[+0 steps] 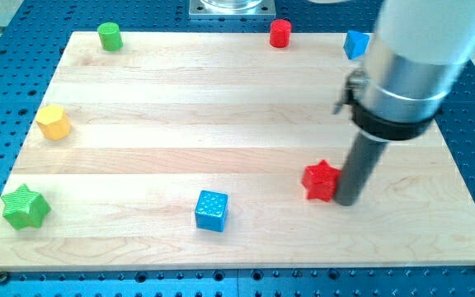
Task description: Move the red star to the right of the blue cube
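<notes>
The red star lies on the wooden board right of centre, toward the view's bottom. The blue cube sits to its left and a little lower, well apart from it. My tip stands right against the star's right side, at the star's lower right edge. The rod rises from there into the arm's wide silver and black body at the view's upper right.
A green star is at the bottom left. A yellow block is at the left edge. A green cylinder, a red cylinder and a blue block line the top edge.
</notes>
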